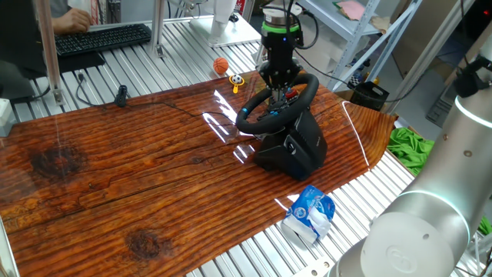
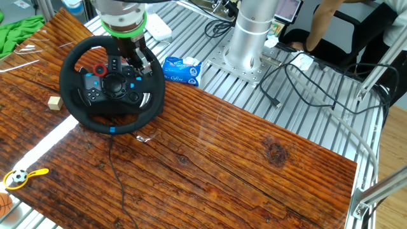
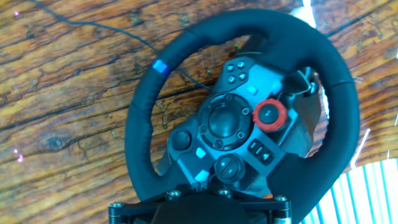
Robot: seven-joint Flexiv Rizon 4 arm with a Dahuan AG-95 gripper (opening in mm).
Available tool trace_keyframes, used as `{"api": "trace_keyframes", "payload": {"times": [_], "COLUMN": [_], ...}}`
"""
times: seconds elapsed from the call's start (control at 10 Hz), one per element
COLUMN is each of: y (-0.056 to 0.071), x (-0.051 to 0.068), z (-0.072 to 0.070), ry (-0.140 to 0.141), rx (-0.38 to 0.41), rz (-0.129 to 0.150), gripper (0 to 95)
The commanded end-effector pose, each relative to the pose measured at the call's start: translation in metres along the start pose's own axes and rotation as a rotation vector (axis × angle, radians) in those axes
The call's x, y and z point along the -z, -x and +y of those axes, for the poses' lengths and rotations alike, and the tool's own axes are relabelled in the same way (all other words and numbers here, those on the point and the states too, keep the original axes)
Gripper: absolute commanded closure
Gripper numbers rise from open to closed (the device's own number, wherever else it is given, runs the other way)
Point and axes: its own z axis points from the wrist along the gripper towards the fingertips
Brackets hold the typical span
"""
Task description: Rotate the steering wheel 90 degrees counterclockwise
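The steering wheel (image 1: 252, 117) is black with a thick rim and stands tilted on its bulky black base (image 1: 296, 146) on the wooden tabletop. It also shows in the other fixed view (image 2: 75, 105) and fills the hand view (image 3: 142, 127), with its red hub knob (image 3: 269, 114) and a blue rim mark (image 3: 160, 66). My gripper (image 1: 277, 89) reaches down inside the far part of the rim, beside the hub's buttons (image 2: 141, 63). In the hand view the fingertips of the gripper (image 3: 198, 184) stand close together with nothing seen between them, right at a spoke. The rim below is hidden by the hand.
A blue and white tissue pack (image 1: 310, 215) lies on the metal slats in front of the base. A small wooden cube (image 2: 55, 103) sits left of the wheel. A yellow toy (image 2: 22, 177) and an orange ball (image 1: 221, 66) lie at the board's edge. The wheel's cable (image 2: 117, 172) trails across the wood.
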Motion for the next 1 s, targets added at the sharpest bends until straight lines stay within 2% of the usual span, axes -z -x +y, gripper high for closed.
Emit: {"api": "trace_keyframes", "payload": {"times": [0.1, 0.4, 0.5, 0.6, 0.8, 0.9, 1.0], "y": [0.002, 0.006, 0.007, 0.008, 0.007, 0.007, 0.006], "x": [-0.003, -0.005, -0.005, -0.007, -0.009, -0.009, -0.010], "z": [-0.010, -0.021, -0.022, -0.025, -0.027, -0.028, -0.028], "ry": [-0.054, -0.086, -0.089, -0.109, -0.122, -0.151, -0.165], "rx": [-0.028, -0.076, -0.086, -0.116, -0.135, -0.151, -0.167], "rz": [-0.019, -0.024, -0.023, -0.018, -0.013, -0.017, -0.019], "gripper": [95.0, 95.0, 95.0, 95.0, 95.0, 95.0, 95.0]}}
